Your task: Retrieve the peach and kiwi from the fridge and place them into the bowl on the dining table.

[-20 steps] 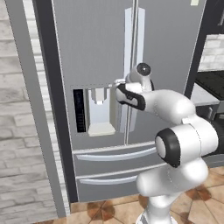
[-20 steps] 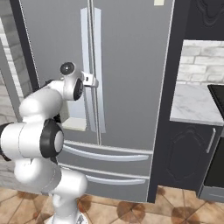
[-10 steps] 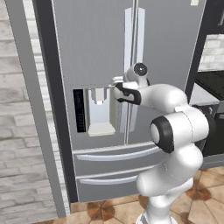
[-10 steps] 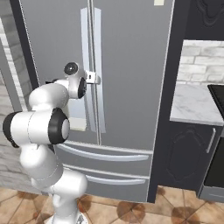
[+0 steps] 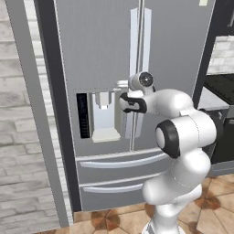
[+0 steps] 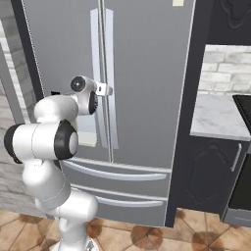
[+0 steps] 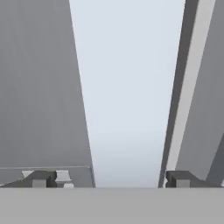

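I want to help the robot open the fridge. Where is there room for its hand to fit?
The open gripper has one fridge door handle between its fingertips. Beside that handle, it's crowded: the other handle stands close by. Lower down, two drawer handles are free.

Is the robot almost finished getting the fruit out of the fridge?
No, it has barely begun. Both fridge doors are shut, so nothing looks done. In hand: the open end effector straddles the left door's long handle, not yet gripping. Left: pulling the door open, then fetching both fruits.
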{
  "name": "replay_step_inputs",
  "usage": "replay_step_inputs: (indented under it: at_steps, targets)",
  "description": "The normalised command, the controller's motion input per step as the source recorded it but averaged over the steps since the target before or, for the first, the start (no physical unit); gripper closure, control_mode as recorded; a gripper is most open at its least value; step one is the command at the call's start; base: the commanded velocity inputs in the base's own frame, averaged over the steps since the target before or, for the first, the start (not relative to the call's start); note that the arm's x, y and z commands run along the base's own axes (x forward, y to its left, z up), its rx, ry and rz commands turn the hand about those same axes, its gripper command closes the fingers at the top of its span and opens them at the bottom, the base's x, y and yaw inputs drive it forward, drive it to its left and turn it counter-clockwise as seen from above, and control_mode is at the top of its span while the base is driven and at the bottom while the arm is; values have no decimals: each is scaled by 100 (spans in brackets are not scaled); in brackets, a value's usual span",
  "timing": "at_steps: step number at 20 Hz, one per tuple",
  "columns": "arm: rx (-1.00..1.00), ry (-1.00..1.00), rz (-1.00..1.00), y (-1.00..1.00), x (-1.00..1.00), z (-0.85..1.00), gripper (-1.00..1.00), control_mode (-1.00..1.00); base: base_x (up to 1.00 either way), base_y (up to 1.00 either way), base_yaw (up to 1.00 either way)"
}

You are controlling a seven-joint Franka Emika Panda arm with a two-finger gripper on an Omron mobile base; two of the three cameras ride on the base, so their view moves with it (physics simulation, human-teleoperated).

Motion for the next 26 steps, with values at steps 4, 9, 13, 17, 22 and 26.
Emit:
replay_step_inputs:
  at_steps: [4,9,13,17,22,26]
  targets:
    - [0,1,0,0,44,-4,100,-100,0,0,0]
    - [0,16,0,0,-21,0,100,-100,0,0,0]
    - [0,27,0,0,-62,0,100,-100,0,0,0]
    - [0,23,0,0,-87,1,100,-100,0,0,0]
    - [0,11,0,0,-100,1,100,-100,0,0,0]
    - [0,0,0,0,-99,0,100,-100,0,0,0]
